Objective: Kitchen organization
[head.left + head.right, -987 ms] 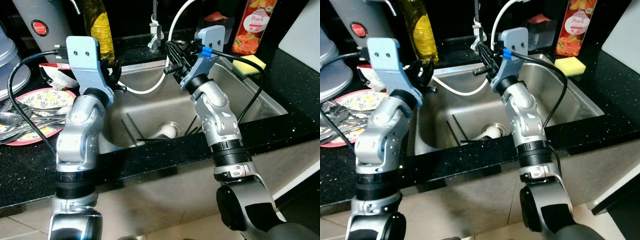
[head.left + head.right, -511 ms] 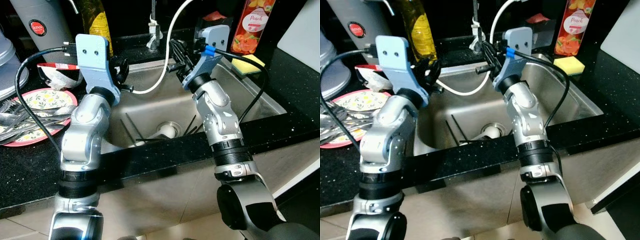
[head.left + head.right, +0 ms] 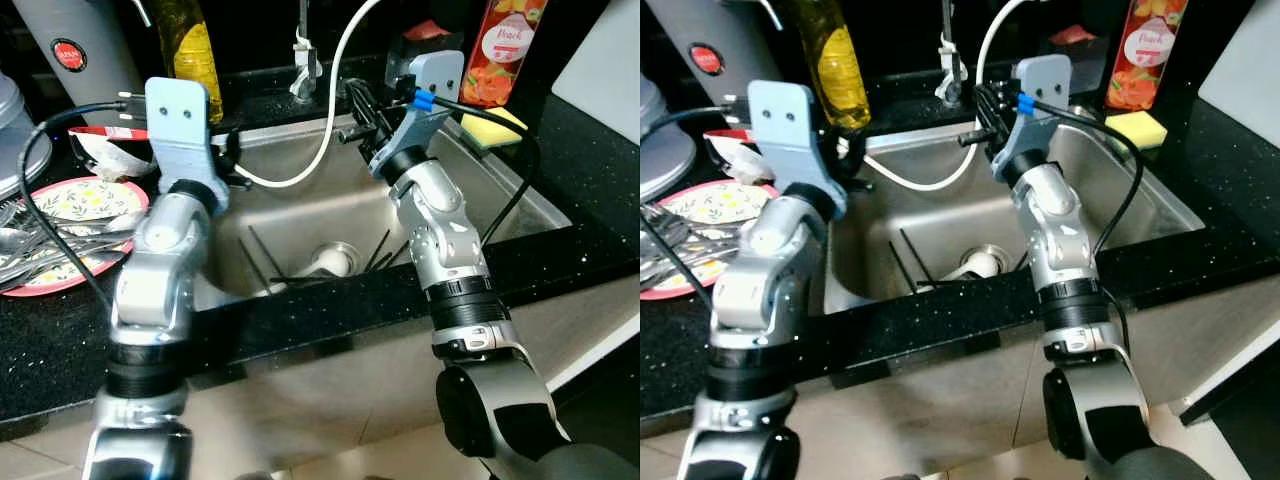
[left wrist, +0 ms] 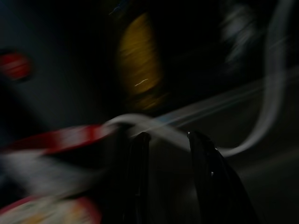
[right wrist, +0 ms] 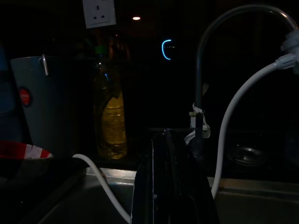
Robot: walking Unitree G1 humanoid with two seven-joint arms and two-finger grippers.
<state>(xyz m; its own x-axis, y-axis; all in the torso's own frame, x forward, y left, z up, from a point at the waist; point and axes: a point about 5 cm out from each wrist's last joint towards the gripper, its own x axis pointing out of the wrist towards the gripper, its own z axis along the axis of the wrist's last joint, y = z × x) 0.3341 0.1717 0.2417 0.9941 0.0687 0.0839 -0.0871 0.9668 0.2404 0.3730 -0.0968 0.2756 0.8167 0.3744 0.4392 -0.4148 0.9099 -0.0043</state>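
Chopsticks (image 3: 262,257) lie scattered on the floor of the sink (image 3: 300,205), ringed around the drain (image 3: 336,258). A pair at the drain's 9 o'clock has its long axis running about 11 to 5, one stick at the near wall lies 9 to 3, and a few at 3 o'clock fan from 1 to 7. Both grippers sit high over the back of the basin, so the sticks are down and toward 6 o'clock from each. The left gripper (image 3: 232,165) hangs at the sink's 10 o'clock corner with its fingers (image 4: 205,177) moderately apart and nothing between them, just beside the white hose (image 3: 300,175). The right gripper (image 5: 161,140) is at about 12 o'clock near the faucet (image 3: 300,60), fingers pressed together and empty. I judge the left one better placed for the 9 o'clock pair, which lies almost straight below it. The grasp would need the finger gap turned across the 11-to-5 line, and the descent must clear the hose. A plate (image 3: 60,200) of cutlery sits on the counter at 9 o'clock from the sink.
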